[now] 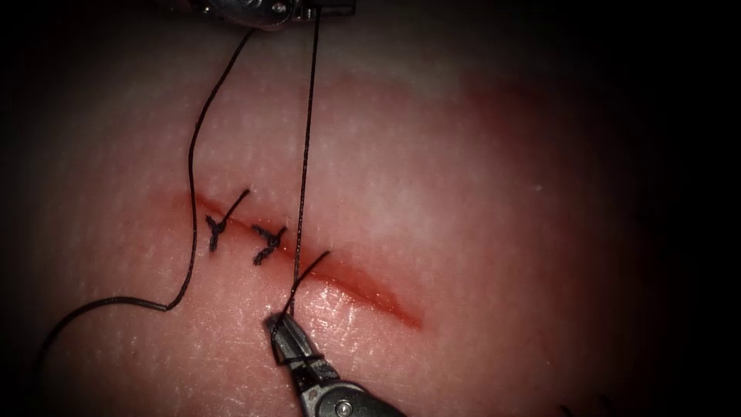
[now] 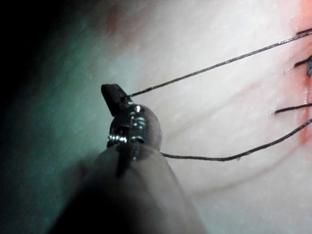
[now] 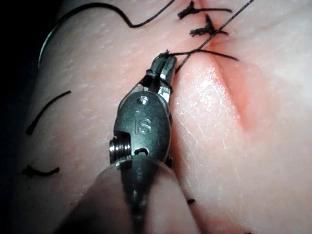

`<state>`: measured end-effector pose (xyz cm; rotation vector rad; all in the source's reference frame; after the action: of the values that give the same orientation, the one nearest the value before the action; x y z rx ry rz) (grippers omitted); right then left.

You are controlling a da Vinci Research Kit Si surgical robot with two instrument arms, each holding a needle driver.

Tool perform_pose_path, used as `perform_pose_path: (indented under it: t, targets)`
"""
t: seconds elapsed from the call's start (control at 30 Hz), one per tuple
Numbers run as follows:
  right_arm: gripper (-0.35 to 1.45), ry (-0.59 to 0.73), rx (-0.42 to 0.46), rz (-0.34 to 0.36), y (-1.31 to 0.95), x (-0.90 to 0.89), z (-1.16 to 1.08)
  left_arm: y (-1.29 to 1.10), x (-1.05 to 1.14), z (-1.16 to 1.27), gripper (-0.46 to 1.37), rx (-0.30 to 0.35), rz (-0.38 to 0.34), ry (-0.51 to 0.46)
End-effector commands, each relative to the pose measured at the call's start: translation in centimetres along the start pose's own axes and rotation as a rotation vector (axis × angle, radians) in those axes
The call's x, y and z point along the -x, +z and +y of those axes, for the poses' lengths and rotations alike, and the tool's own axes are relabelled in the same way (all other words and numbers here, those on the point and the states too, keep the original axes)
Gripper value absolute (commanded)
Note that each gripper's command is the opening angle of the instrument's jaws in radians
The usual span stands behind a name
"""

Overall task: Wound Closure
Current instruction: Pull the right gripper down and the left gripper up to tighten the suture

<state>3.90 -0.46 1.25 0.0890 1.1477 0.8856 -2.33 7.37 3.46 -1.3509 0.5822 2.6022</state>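
Both tools, right tool (image 1: 279, 324) apparently below the cut (image 1: 363, 286), grip thread (image 1: 306, 147).

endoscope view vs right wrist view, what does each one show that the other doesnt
The endoscope view adds the left tool, holding the thread beyond the cut. The right wrist view adds cut ends lying on the tissue. Both share the right tool, shut on the thread at the cut, and two knots. I cannot tell where the needle is.
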Motion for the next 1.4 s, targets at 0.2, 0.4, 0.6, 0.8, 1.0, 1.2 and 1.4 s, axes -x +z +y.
perform_pose_path:
  t: [0.2,0.4,0.6,0.8,1.0,1.2,1.4]
  targets:
    - [0.03,0.0,-0.003,0.0,0.0,0.0,0.0,-0.03,-0.09,0.06,-0.35,-0.005,0.003,0.001]
    - [0.03,0.0,-0.003,0.0,0.0,0.0,0.0,-0.03,-0.16,0.14,-0.35,-0.006,0.014,0.003]
    - [0.03,0.0,-0.003,0.0,0.0,0.0,0.0,-0.01,-0.22,0.3,-0.35,0.001,0.022,0.01]
    - [0.03,0.0,-0.003,0.0,0.0,0.0,0.0,-0.03,-0.21,0.4,-0.35,-0.004,0.025,0.01]
    - [0.03,0.0,-0.003,0.0,0.0,0.0,0.0,0.01,-0.27,0.49,-0.35,-0.004,0.03,0.013]
    - [0.02,-0.006,-0.003,0.0,0.0,0.0,0.0,-0.01,-0.3,0.52,-0.35,0.0,0.036,0.014]
    - [-0.14,-0.251,0.043,0.06,-0.06,0.01,-0.05,-0.03,-0.33,0.56,-0.35,0.003,0.039,0.01]
